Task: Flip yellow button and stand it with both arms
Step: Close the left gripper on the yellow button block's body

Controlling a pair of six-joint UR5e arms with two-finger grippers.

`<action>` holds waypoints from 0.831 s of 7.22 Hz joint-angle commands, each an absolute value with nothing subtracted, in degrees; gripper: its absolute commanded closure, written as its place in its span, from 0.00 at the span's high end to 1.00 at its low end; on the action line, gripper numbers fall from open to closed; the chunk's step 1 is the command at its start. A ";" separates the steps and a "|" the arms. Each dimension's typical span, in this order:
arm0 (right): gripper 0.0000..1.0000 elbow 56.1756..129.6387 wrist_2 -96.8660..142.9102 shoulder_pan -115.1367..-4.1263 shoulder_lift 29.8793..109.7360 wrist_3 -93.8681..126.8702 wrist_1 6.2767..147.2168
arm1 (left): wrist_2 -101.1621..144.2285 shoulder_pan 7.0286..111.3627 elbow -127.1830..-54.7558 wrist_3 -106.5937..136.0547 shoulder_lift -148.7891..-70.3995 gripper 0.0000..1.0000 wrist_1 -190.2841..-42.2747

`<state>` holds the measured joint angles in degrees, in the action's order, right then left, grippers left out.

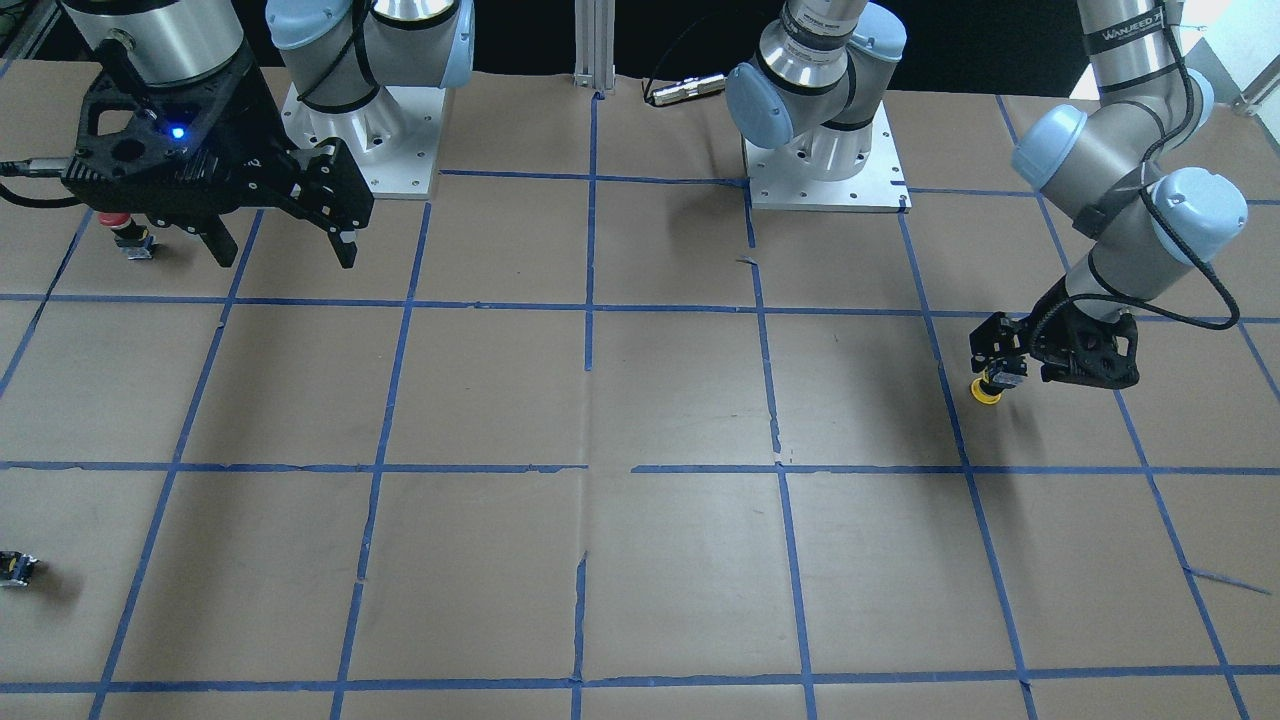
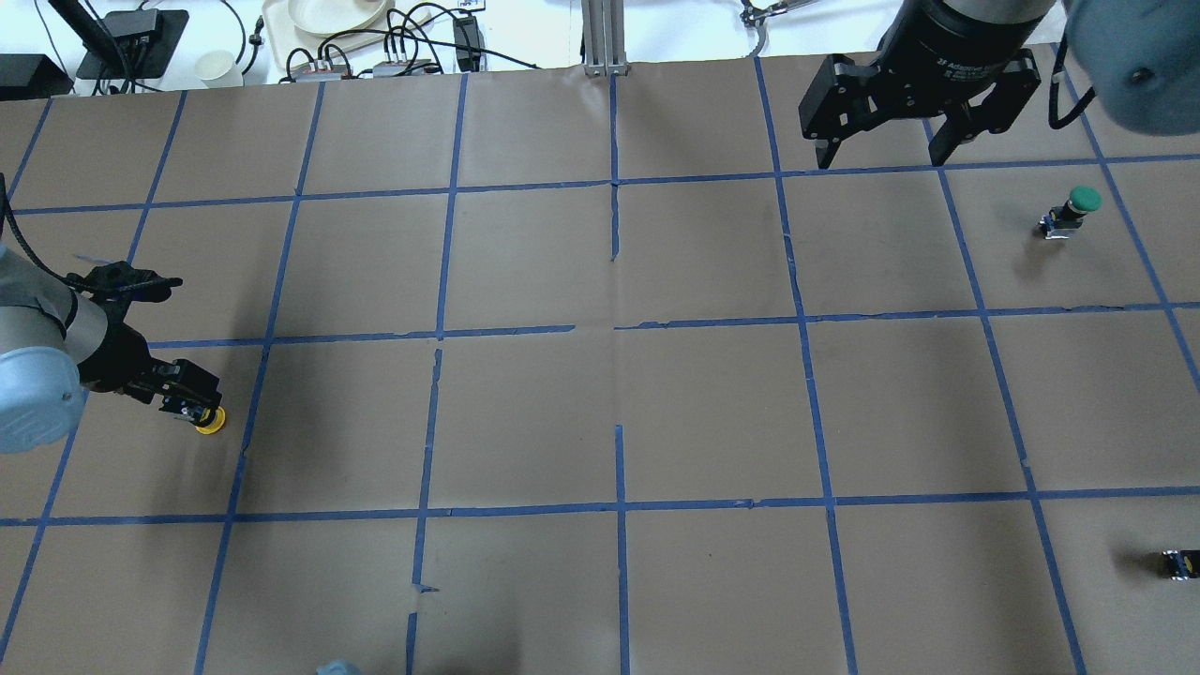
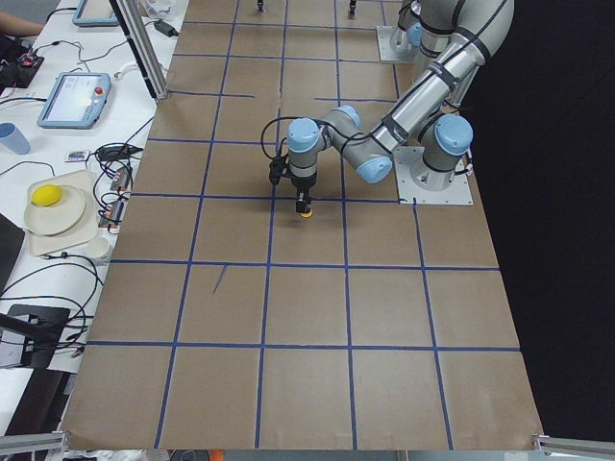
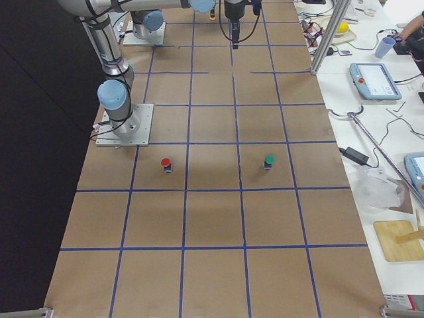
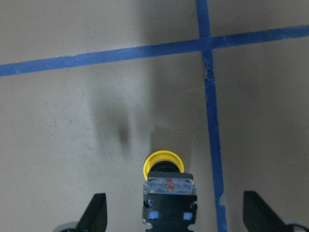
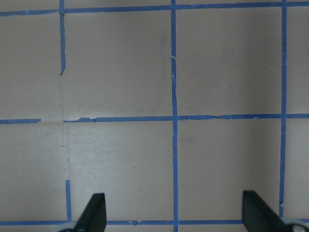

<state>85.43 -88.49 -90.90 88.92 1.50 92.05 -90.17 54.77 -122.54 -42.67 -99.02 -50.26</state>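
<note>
Far from yellow button (image 2: 210,421): red button (image 4: 165,163).

You are working in a robotics lab. The left arm (image 1: 1120,150) and the right arm (image 1: 370,50) are bolted on metal plates (image 1: 825,165) to a counter (image 2: 712,412) covered with brown paper and a grid of blue tape (image 2: 525,330). Beside it you have teach pendants (image 3: 75,99), cables (image 2: 412,37) and an aluminium post (image 2: 605,37).

Brown-paper table (image 2: 712,412) with blue tape grid (image 2: 813,412), carrying yellow button (image 2: 210,421) cap-down, red-capped button (image 4: 165,163), green-capped button (image 2: 1076,204).
</note>
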 commanded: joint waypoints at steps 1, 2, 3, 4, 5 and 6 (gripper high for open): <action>1.00 85.43 -88.33 -90.88 88.86 1.49 92.11 | -90.26 54.76 -124.54 -42.54 -99.05 0.83 -46.60; 1.00 85.43 -88.50 -90.88 88.94 1.49 92.02 | -90.44 54.76 -124.63 -42.63 -99.05 0.72 -46.58; 1.00 85.43 -88.51 -90.79 88.95 1.49 92.02 | -91.22 54.76 -124.28 -42.71 -98.88 0.51 -46.50; 1.00 85.43 -88.68 -90.70 88.95 1.49 91.85 | -91.58 54.76 -124.54 -42.71 -98.27 0.31 -46.41; 1.00 85.43 -88.59 -90.70 88.95 1.49 91.93 | -91.15 54.76 -124.45 -42.80 -98.35 0.29 -46.49; 1.00 85.43 -88.59 -90.70 88.95 1.49 91.85 | -90.97 54.76 -124.02 -42.80 -98.18 0.28 -46.58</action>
